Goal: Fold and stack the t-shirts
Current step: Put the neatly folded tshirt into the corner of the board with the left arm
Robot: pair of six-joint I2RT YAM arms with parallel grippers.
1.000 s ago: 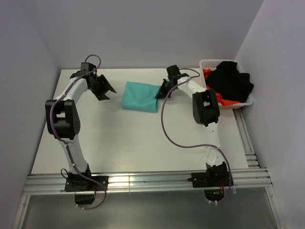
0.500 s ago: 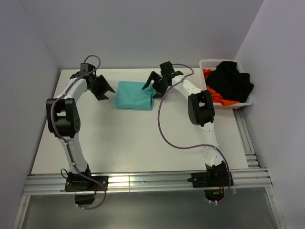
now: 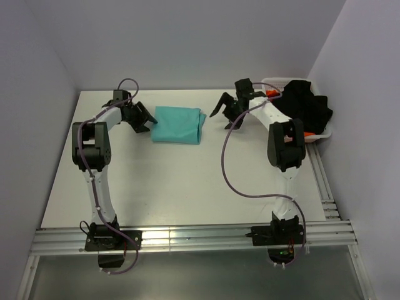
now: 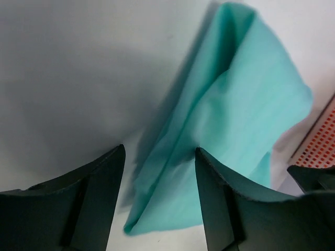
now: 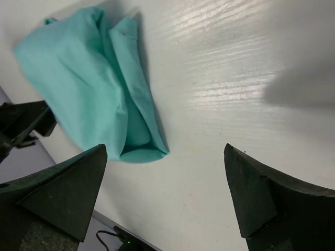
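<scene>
A teal t-shirt (image 3: 178,125) lies folded into a small rectangle at the back middle of the white table (image 3: 175,181). My left gripper (image 3: 145,120) is open at the shirt's left edge. In the left wrist view the teal t-shirt (image 4: 235,115) has a folded corner between and below the left gripper's (image 4: 160,149) parted fingers. My right gripper (image 3: 222,119) is wide open, to the right of the shirt and apart from it. Over bare table in the right wrist view, the right gripper (image 5: 165,147) holds nothing, with the teal t-shirt (image 5: 89,89) beyond it.
A white basket (image 3: 269,82) at the back right holds a crumpled black t-shirt (image 3: 306,106) over an orange one (image 3: 289,129). Walls close in at the back and on both sides. Metal rails (image 3: 187,237) run along the near edge.
The right gripper was shut on the teal shirt's right edge, carried it leftwards, opened and drew back to the right toward the basket. The left gripper shifted right to the shirt's left edge.
</scene>
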